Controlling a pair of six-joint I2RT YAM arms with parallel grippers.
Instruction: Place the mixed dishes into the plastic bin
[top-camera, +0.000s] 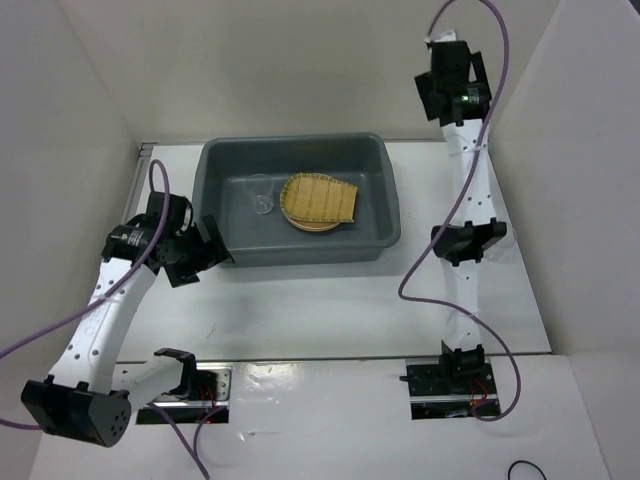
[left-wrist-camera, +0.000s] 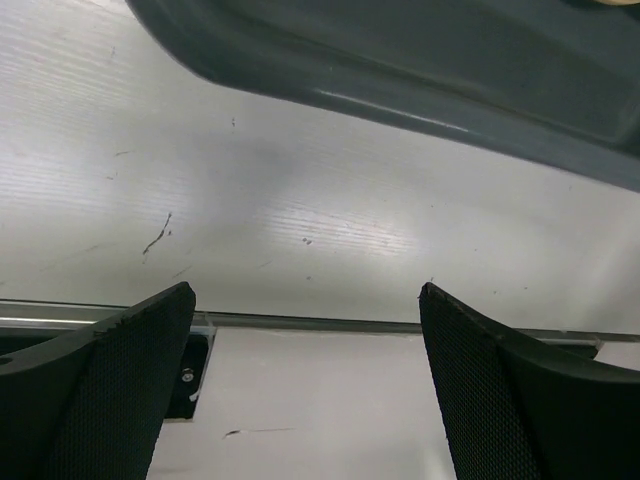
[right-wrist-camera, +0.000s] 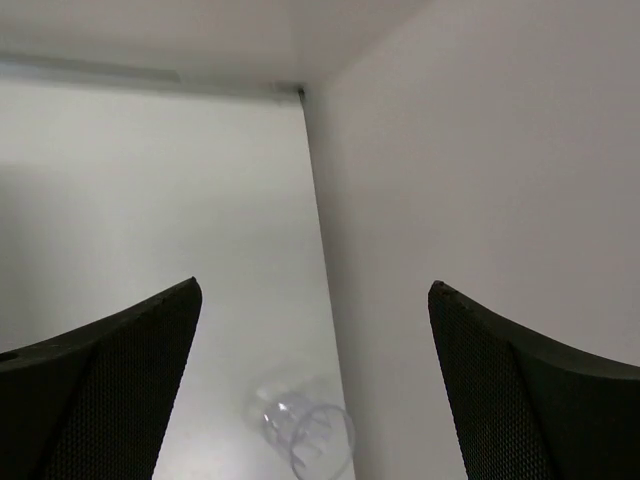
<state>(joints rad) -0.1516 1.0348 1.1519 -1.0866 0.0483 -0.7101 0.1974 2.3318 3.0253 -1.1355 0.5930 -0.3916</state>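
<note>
Far middle of the white table (top-camera: 330, 300): large dark grey rectangular plastic bin (top-camera: 300, 250), long side running left to right.
Inside the bin, right of centre: rounded-wedge woven bamboo tray (top-camera: 320, 198), lying flat on a small round tan plate (top-camera: 318, 228) with only its near rim showing.
Inside the bin, left of the tray: small clear plastic cup (top-camera: 262, 200), apart from the tray, faint against the grey floor.
Missing from view: second small round tan plate; perhaps stacked under the tray, cannot tell.
Near the right wall (right-wrist-camera: 480, 200): second small clear plastic cup (right-wrist-camera: 310, 438), on the table and well apart from the bin; upright or tipped, cannot tell; seen clearly only from the right wrist.
Left gripper (left-wrist-camera: 305, 295): spread wide, holds nothing, hangs well above bare table just beside the bin's near left corner.
Right gripper (right-wrist-camera: 315, 290): spread wide, holds nothing, sits raised high at the far right, faces mostly sideways.
Done so far: tray, at least one plate and one cup in the bin.
Left to do: by this showing, only the cup by the wall; probably a job for the right arm, being nearer.
Likely snag: thin clear cup close to the wall, little room for the fingers, apt to slip or roll.
</note>
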